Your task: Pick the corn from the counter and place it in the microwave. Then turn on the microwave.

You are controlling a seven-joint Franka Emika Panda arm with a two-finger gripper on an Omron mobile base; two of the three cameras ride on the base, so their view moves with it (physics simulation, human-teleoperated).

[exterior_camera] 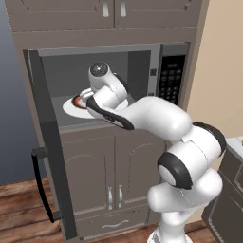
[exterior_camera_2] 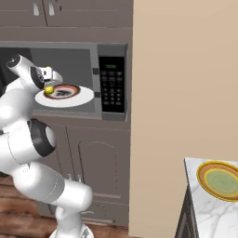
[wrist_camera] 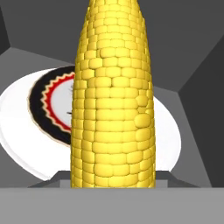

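Corn (wrist_camera: 113, 100) gripped between fingers, cob running lengthwise up hand view, tapered tip pointing away from camera. Gripper (exterior_camera_2: 48, 88) inside open microwave (exterior_camera: 168, 52), hovering over white plate (exterior_camera_2: 79, 99). Corn seen as small yellow spot at finger ends in right base view, above near edge of dark-rimmed dish (exterior_camera_2: 65, 91) sitting on plate. Whether corn touches dish: cannot tell. Microwave door (exterior_camera: 47, 142) swung wide to left, black bar handle on its outer side. Counter (exterior_camera_2: 209, 209) corner at lower right carries orange-rimmed plate (exterior_camera_2: 219, 180), well apart from microwave.
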